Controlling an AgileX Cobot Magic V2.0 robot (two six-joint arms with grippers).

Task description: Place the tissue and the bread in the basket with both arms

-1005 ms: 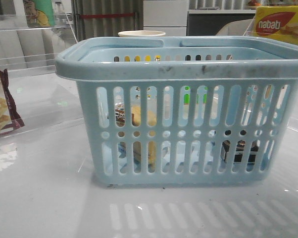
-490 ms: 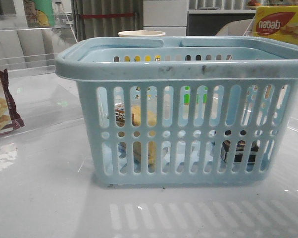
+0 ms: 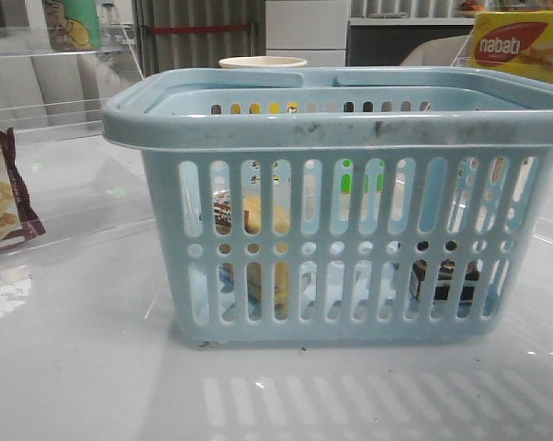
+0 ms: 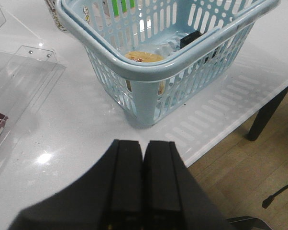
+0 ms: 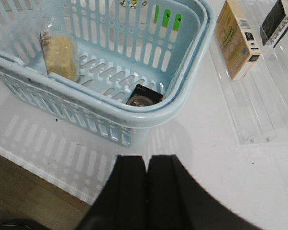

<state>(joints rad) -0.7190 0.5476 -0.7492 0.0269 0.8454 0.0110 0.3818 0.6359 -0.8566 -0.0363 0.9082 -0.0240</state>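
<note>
The light-blue basket (image 3: 336, 129) stands on the white table in the middle of the front view. The bread (image 3: 265, 230) in its clear packet leans inside at the basket's left; it also shows in the right wrist view (image 5: 60, 56) and the left wrist view (image 4: 143, 57). The dark tissue pack (image 3: 444, 280) lies on the basket floor at the right, also seen in the right wrist view (image 5: 144, 95) and the left wrist view (image 4: 191, 38). My left gripper (image 4: 143, 143) is shut and empty, above the table short of the basket's corner (image 4: 149, 72). My right gripper (image 5: 147, 158) is shut and empty, short of the basket (image 5: 182, 96).
A maroon-edged snack bag (image 3: 3, 193) lies at the left on a clear acrylic shelf. A yellow nabati box (image 3: 520, 44) stands at the back right, a pale cup (image 3: 263, 62) behind the basket. Boxes (image 5: 236, 38) stand on a clear shelf beside the basket. The table edge and floor (image 4: 259, 163) are near.
</note>
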